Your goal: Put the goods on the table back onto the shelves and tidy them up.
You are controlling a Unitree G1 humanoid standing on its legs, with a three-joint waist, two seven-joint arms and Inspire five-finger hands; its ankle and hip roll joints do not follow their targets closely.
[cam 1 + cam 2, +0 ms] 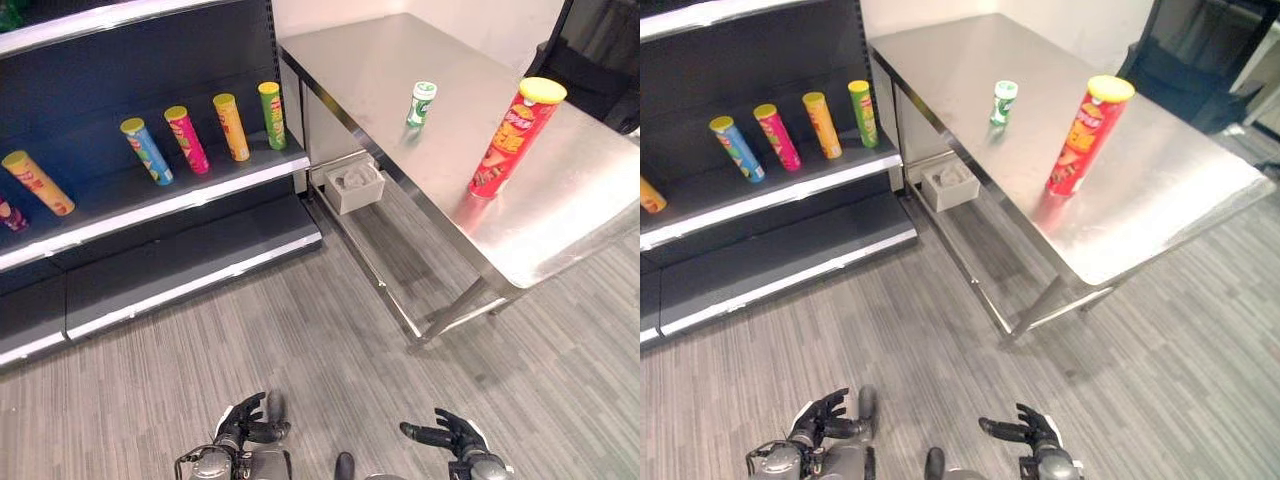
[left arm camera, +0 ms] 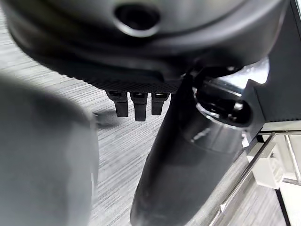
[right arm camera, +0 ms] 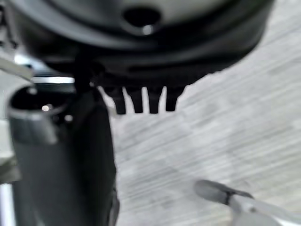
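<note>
A tall red crisp can with a yellow lid (image 1: pixel 514 136) stands upright on the steel table (image 1: pixel 560 215) near its right side. A small green-and-white bottle (image 1: pixel 421 103) stands further back on the same table. On the dark shelf (image 1: pixel 150 205) several crisp cans lean in a row: yellow (image 1: pixel 37 182), blue (image 1: pixel 146 150), pink (image 1: pixel 186 139), orange (image 1: pixel 230 126) and green (image 1: pixel 271 114). My left hand (image 1: pixel 245 420) and right hand (image 1: pixel 448 435) hang low over the floor, far from the table, both with relaxed fingers and holding nothing.
A small white box (image 1: pixel 353 186) sits under the table's left end by the shelf. The lower shelf board (image 1: pixel 180 270) is bare. A dark chair (image 1: pixel 600 60) stands behind the table at the right. Grey plank floor (image 1: pixel 300 350) lies between me and the furniture.
</note>
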